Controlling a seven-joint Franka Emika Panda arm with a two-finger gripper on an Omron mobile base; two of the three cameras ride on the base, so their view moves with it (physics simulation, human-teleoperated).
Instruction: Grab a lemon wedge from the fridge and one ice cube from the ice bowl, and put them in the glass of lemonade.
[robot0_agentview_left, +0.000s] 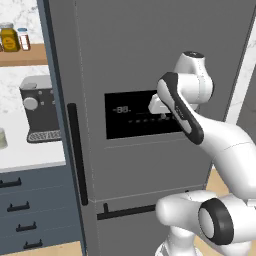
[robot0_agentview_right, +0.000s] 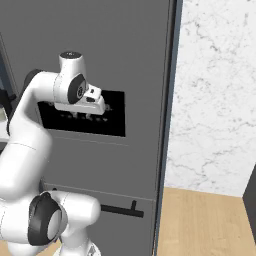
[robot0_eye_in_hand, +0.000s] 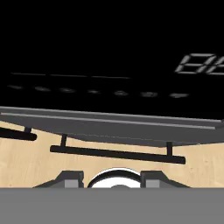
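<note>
Grey fridge (robot0_agentview_left: 150, 45) facing claw (robot0_eye_in_hand: 111, 178), doors closed

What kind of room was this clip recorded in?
A rendered home kitchen, most likely. A tall dark grey fridge with a black display panel stands beside a counter holding a coffee machine, with blue-grey drawers below and a jar shelf above.

Coffee machine (robot0_agentview_left: 40, 107) on counter (robot0_agentview_left: 30, 157), left of fridge (robot0_agentview_left: 150, 50).

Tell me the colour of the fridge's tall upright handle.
Black, against the dark grey fridge; the handle shows best in the left base view.
</note>
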